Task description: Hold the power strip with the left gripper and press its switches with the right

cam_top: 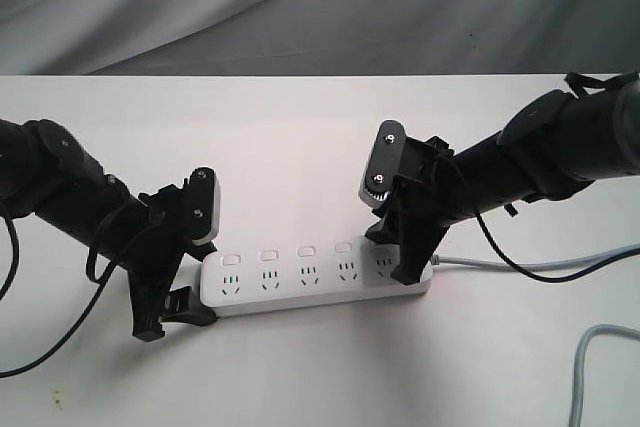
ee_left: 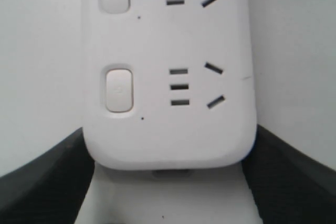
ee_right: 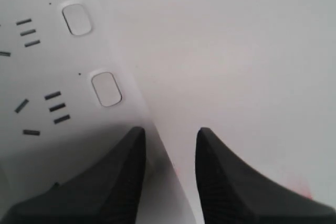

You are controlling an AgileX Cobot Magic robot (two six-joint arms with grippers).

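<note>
The white power strip (cam_top: 315, 282) lies lengthwise across the middle of the table. Four of its switches (cam_top: 306, 249) show in a row; the one at the right end is hidden. My left gripper (cam_top: 192, 282) is at the strip's left end. In the left wrist view its black jaws press both sides of the rounded end (ee_left: 168, 140), just past a switch (ee_left: 119, 90). My right gripper (cam_top: 392, 252) hangs over the strip's right end. It is slightly open (ee_right: 169, 132), one fingertip (ee_right: 134, 140) over the strip near a switch (ee_right: 106, 88), the other over bare table.
The strip's grey cord (cam_top: 520, 267) runs off to the right, and another grey loop (cam_top: 585, 367) lies at the front right corner. A loose black cable (cam_top: 40, 347) hangs from the left arm. Grey cloth (cam_top: 300, 7) backs the white table.
</note>
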